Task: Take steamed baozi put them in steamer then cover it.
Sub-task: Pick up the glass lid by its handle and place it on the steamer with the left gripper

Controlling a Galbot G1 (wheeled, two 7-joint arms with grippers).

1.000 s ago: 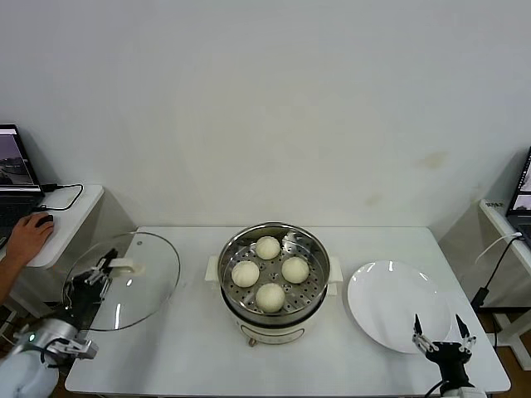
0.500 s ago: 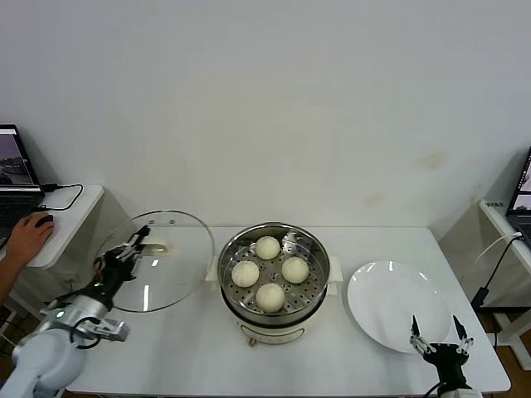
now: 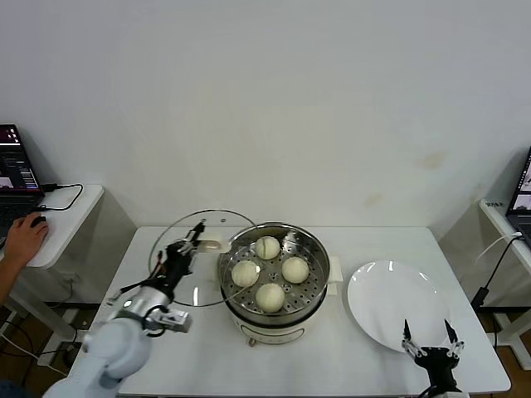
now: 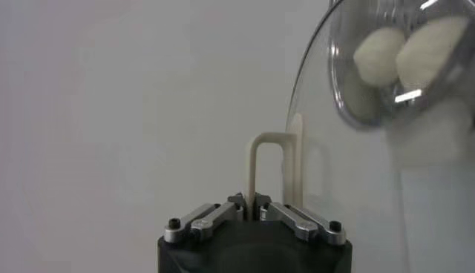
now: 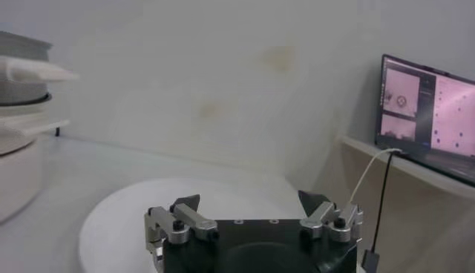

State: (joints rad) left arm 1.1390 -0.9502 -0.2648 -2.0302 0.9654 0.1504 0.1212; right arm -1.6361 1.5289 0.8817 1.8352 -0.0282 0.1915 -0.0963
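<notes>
Just left of the shiny steel steamer (image 3: 274, 278) holding four cream-white buns (image 3: 271, 296), the left gripper (image 3: 197, 236) (clamped on its handle) should level the tilted clear glass lid (image 3: 203, 257) before lowering, right gripper (image 3: 430, 349) spread idle.

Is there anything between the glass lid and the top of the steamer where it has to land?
Nothing visible. The left end effector holds the cover beside the steamer, whose open top holds only four baozi.

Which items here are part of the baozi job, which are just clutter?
Job: four steamed baozi, steamer, cover gripped at its handle by left gripper.
Not in play: white plate, laptop, idle right gripper by the plate.
</notes>
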